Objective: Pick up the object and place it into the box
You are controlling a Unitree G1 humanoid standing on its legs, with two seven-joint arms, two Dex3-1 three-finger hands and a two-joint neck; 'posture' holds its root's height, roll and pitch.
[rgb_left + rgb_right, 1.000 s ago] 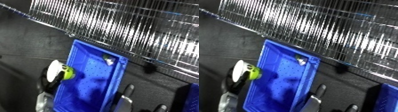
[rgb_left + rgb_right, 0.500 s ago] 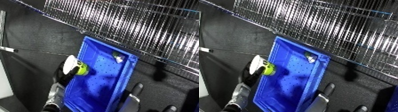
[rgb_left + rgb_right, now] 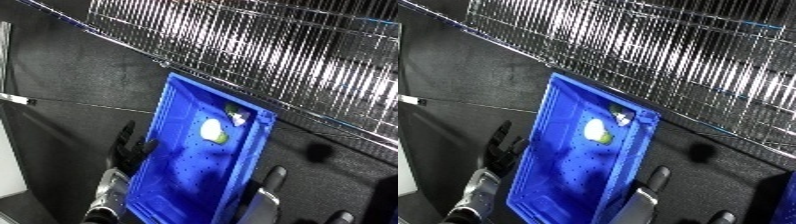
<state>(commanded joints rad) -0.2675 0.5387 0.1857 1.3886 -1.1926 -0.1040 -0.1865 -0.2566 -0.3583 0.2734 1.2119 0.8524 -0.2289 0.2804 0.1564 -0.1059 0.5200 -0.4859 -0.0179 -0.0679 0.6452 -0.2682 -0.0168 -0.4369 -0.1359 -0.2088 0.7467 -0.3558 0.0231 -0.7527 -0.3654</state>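
The white and yellow-green object (image 3: 213,132) lies inside the blue bin (image 3: 178,170), toward its far end and free of both hands. My left hand (image 3: 130,150) is just outside the bin's left wall, open, with straight fingers holding nothing. My right hand (image 3: 274,178) shows at the bin's near right corner with a finger pointing up, and it is also empty.
A small grey and white item (image 3: 236,118) sits in the bin's far corner. A shiny wire rack (image 3: 266,45) spans the top. A thin rod (image 3: 80,104) crosses the dark table (image 3: 71,70) at left, and a white strip (image 3: 11,170) runs along the left edge.
The object has left my left hand and now lies in the bin's far end. My left hand has opened beside the bin. The camera has also shifted.
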